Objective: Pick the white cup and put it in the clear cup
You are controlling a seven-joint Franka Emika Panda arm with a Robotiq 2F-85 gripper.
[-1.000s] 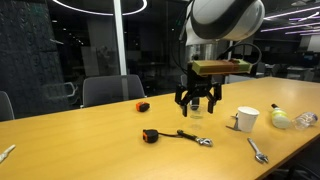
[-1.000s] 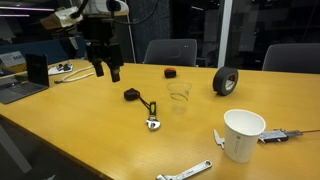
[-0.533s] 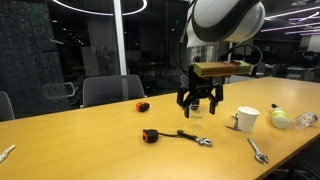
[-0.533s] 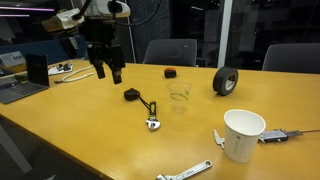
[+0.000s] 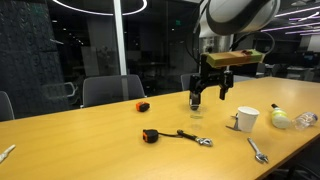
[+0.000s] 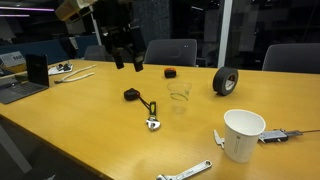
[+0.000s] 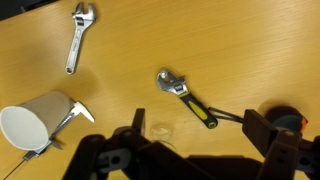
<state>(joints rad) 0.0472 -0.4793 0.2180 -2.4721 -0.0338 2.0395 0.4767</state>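
Note:
The white cup (image 5: 246, 119) stands upright on the wooden table in both exterior views (image 6: 243, 134). In the wrist view it shows at lower left (image 7: 35, 121). The clear cup (image 6: 180, 95) stands near the table's middle and shows faintly in the wrist view (image 7: 158, 131). It sits below my gripper in an exterior view (image 5: 194, 105). My gripper (image 5: 208, 92) (image 6: 127, 62) hangs open and empty above the table, clear of both cups. Its two dark fingers frame the bottom of the wrist view (image 7: 200, 135).
An adjustable wrench with a black-yellow handle (image 7: 185, 95) lies beside a small black device (image 6: 131, 95). Other wrenches (image 7: 80, 35) (image 6: 183, 173), a black tape roll (image 6: 226, 81), a pale yellowish object (image 5: 279, 117), a laptop (image 6: 15, 85) and chairs (image 5: 110, 90) are around.
My gripper has risen and shifted sideways over the table toward the cups. The cups and tools have not moved.

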